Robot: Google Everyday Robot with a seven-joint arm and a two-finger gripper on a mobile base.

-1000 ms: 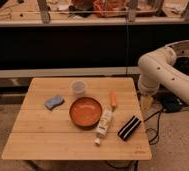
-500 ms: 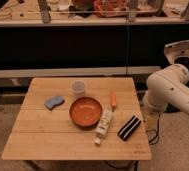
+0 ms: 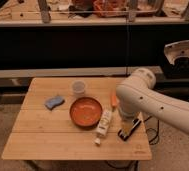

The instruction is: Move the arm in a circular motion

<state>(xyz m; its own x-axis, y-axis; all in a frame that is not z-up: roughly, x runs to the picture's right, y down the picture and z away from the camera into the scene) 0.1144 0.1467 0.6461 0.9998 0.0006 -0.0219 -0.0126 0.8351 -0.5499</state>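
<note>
The arm (image 3: 153, 100) has swung left over the table (image 3: 48, 137); gripper (image 3: 125, 122) spread indiscernible

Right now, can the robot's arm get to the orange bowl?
Probably yes. The arm hangs over the right side of the table, its pincer high above the black thing. The orange bowl is just left, with only the white bottle lying between.

Arm (image 3: 153, 102) is showing a glossy, smooth white shell, its claw (image 3: 125, 125) hanging beige and matt over the tabletop's (image 3: 43, 137) right side. The tabletop is presenting pale, matt wooden planks. The orange bowl (image 3: 85, 111) is gleaming slightly; the cup (image 3: 78, 88) is looking like translucent plastic.
</note>
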